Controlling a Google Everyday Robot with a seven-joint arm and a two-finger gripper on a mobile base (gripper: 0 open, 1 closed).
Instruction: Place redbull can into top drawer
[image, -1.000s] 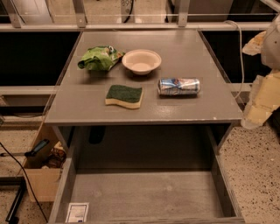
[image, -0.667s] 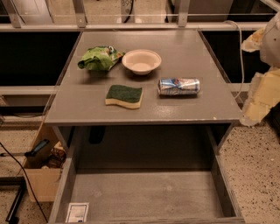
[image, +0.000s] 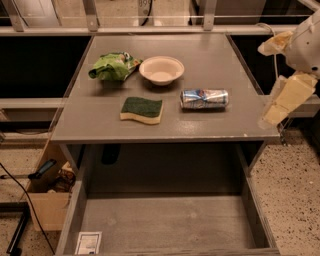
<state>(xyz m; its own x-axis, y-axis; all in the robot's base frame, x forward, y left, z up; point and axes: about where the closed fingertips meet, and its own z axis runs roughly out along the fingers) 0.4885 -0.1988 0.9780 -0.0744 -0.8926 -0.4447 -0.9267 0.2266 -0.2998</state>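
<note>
1. The redbull can (image: 204, 98) is lying on its side on the grey tabletop (image: 100, 127), just right of a sponge (image: 142, 109).
2. A white bowl (image: 161, 70) and a green bag (image: 114, 66) are sitting behind them.
3. The top drawer (image: 165, 225) is standing pulled out below, showing a white label sticker (image: 88, 243) in its front left corner.
4. The gripper (image: 261, 86) is hanging off the table's right edge, fingers spread apart, gripping nothing.

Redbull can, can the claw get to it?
Probably yes. The redbull can lies in the open on the tabletop, and the claw hangs just past the table edge nearest it, with nothing between them.
</note>
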